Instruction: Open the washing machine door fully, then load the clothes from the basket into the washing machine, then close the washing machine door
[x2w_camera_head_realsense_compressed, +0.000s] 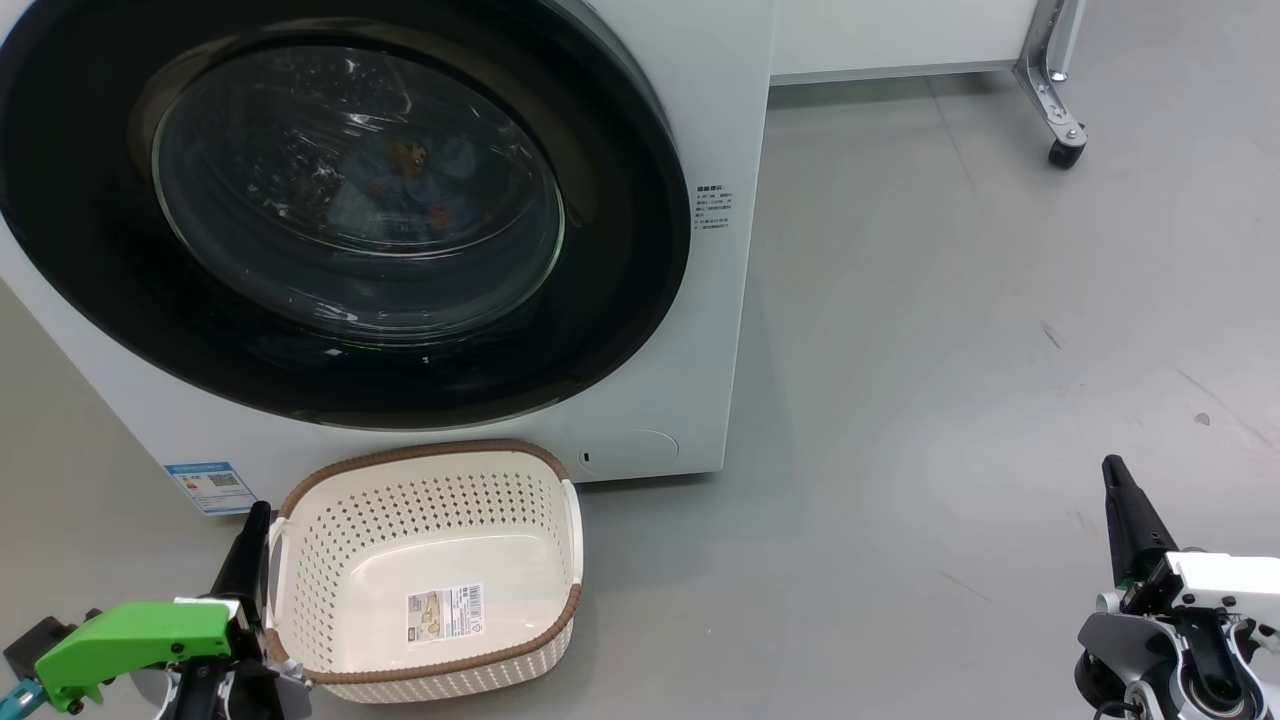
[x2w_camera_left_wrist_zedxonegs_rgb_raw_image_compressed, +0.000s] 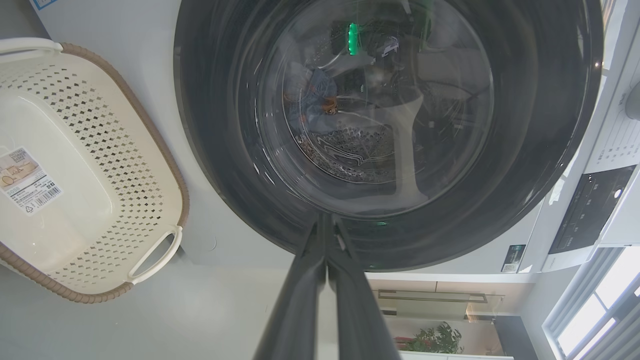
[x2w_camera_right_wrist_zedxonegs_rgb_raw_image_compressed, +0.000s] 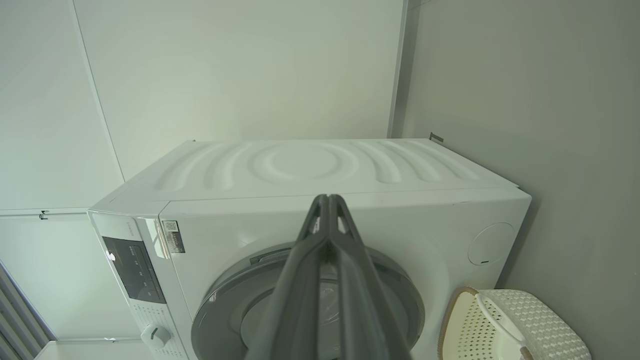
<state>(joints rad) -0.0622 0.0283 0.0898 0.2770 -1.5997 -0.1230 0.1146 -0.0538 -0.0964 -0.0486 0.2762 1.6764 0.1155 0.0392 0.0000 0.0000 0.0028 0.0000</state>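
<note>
- The grey floor (x2w_camera_head_realsense_compressed: 950, 350) runs out to the right of the machine; a metal leg on a castor (x2w_camera_head_realsense_compressed: 1060, 100) stands on it at the far right.
- The washing machine (x2w_camera_head_realsense_compressed: 700, 120), a white box, stands on the floor at the left of the head view. The right wrist view takes in its ribbed top and the dark control panel (x2w_camera_right_wrist_zedxonegs_rgb_raw_image_compressed: 134, 270).
- The washing machine door (x2w_camera_head_realsense_compressed: 600, 330) is shut, its glossy black ring lying flat against the machine's front with the domed glass window (x2w_camera_head_realsense_compressed: 360, 180) at its centre.
- The basket (x2w_camera_head_realsense_compressed: 330, 560) sits on the floor just in front of the machine, below the door, upright with its mouth facing up.
- The clothes (x2w_camera_head_realsense_compressed: 420, 175) lie inside the drum. Through the glass they show as light blue fabric with an orange-brown figure.
- The left jaws are closed on nothing. Their dark fingers (x2w_camera_head_realsense_compressed: 252, 555) are pressed together just beside the basket's left handle.
- The right jaws are also closed and hold nothing. Their fingers (x2w_camera_head_realsense_compressed: 1130, 520) are over the floor at the lower right, well apart from the basket.
- A paper label (x2w_camera_head_realsense_compressed: 445, 610) lies on the basket's bottom.
- A blue sticker (x2w_camera_head_realsense_compressed: 210, 487) marks the machine's lower left corner.
</note>
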